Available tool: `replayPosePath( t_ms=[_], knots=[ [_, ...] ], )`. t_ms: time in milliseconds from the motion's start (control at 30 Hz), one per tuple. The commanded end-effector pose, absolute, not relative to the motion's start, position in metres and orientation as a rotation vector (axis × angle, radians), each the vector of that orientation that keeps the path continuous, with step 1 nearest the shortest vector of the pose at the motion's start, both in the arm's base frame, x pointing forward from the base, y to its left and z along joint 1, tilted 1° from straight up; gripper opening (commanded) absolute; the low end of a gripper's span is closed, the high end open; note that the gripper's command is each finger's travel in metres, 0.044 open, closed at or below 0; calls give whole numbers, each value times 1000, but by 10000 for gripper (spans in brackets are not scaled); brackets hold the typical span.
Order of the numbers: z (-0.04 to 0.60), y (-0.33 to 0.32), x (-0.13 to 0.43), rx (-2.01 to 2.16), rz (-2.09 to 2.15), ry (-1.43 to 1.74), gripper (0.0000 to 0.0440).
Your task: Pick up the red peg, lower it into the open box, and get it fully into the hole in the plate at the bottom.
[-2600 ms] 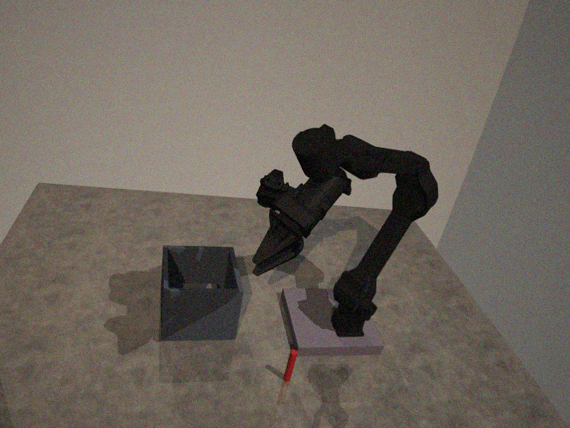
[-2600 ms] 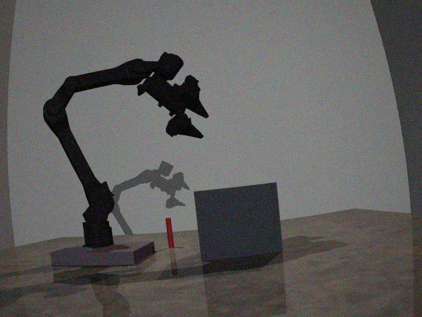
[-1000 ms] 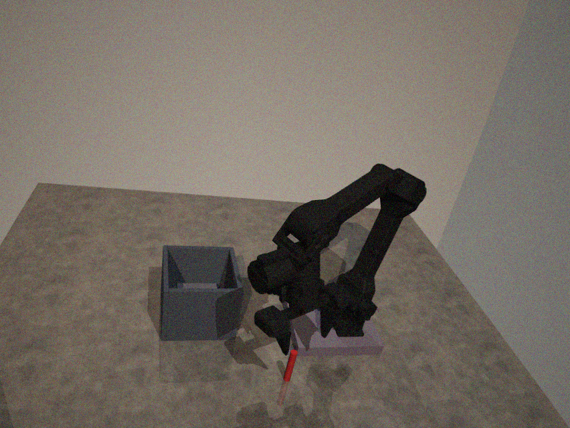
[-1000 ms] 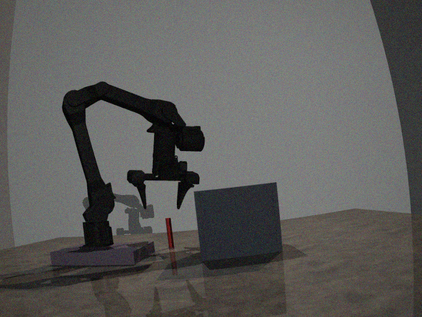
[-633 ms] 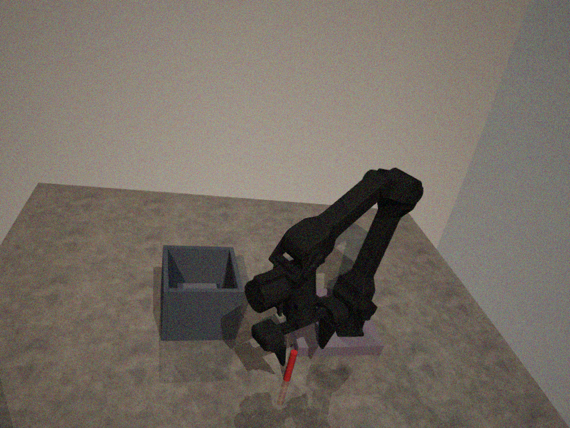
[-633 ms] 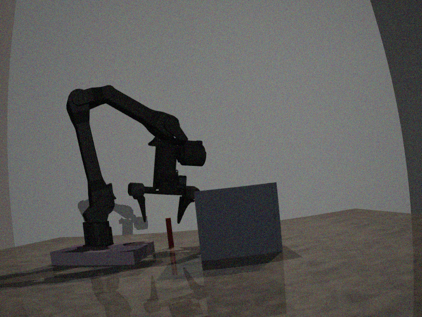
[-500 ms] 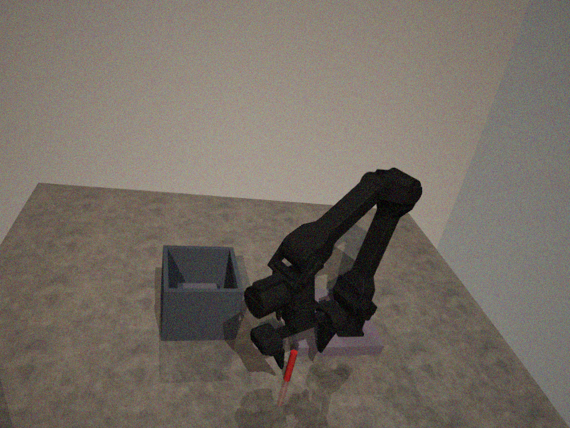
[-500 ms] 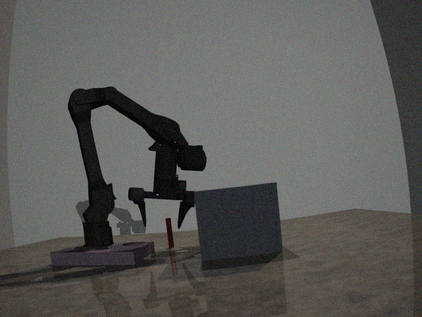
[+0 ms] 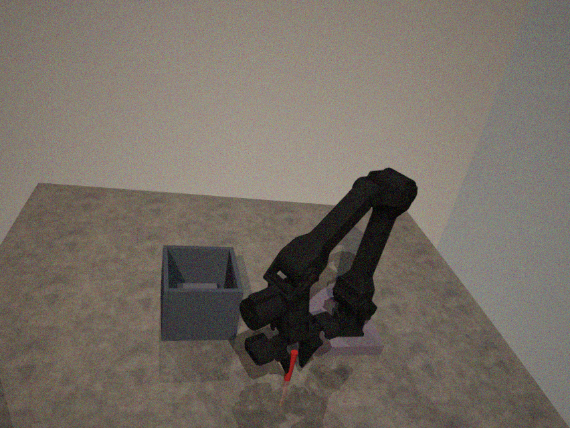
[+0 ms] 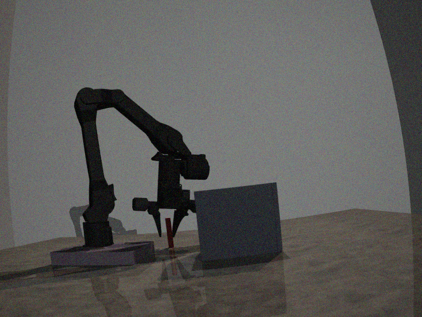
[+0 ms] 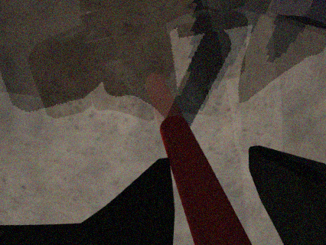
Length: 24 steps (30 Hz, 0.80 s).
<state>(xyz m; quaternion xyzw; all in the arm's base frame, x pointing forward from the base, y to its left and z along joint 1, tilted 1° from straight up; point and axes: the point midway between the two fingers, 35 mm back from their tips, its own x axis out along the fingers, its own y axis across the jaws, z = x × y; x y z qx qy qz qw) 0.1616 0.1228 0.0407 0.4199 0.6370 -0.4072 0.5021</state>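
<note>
from the top, my arm [image 9: 385, 195] [image 10: 89, 143] rises on the right of the box [image 9: 200, 315] [image 10: 238, 223] and bends over toward it. my gripper [image 9: 294, 368] [image 10: 166, 237] [image 11: 210, 163] points down beyond the box's near right corner, as this view has it, with the red peg [image 9: 291, 365] [image 10: 170, 233] [image 11: 203, 184] at my fingertips. the peg is outside the box, on the table [image 9: 91, 276] [image 10: 341, 255] [image 11: 96, 164]. through the box's open top i can see part of the pale plate [image 9: 198, 285] on its floor. my mauve base slab [image 9: 359, 348] [image 10: 95, 259] lies to the right of the box.

from the exterior, the box hides its inside behind a tall wall. the peg stands on end just left of it, leaning a little in this view, its foot on the table and its upper part between my two fingers. my fingers are partway apart, one on each side of the peg, with a gap on the side away from the box; the finger nearer the box looks closer to the peg. my base slab sits farther left of the box.

from the wrist, the peg runs up from the bottom edge between my dark fingers. the right-hand one in this view stands clear of it. the left-hand one is right at the peg's edge; it is dim here, so i can't be sure whether they touch. i have no clamp on it.
</note>
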Motion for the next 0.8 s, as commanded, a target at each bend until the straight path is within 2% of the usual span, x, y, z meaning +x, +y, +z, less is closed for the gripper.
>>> replayPosePath(
  t_ms=[0,67,767],
  knots=[
    [38,125,165,1002,-960,1542,48],
    [39,126,167,1000,-946,1545,0],
    [115,139,193,1196,-686,1485,0]
  ],
)
